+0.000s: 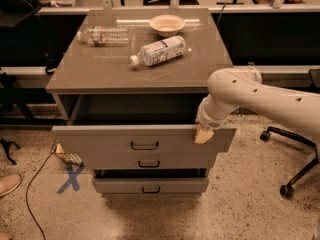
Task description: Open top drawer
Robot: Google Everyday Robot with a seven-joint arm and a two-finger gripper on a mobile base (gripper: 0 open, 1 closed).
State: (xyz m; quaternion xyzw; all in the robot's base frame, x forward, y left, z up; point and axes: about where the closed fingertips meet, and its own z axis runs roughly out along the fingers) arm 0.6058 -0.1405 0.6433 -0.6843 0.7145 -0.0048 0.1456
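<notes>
The top drawer (100, 140) of a grey-taupe cabinet stands pulled well out, its wide front carrying a small black bar handle (144, 145). Its dark box shows open behind the front. My gripper (203, 134) hangs from the white arm (260, 96) at the drawer front's upper right edge, a tan fingertip over the rim. The middle drawer (150, 162) sits just below, its upper edge covered by the top front. The bottom drawer (150, 185) sticks out a little.
On the cabinet top (100, 74) lie two plastic bottles (157, 50) (104, 35) and a white bowl (167, 23). A blue X (71, 178) marks the floor at left, beside a cable. An office chair base (295, 154) stands at right. A shoe (7, 184) is at far left.
</notes>
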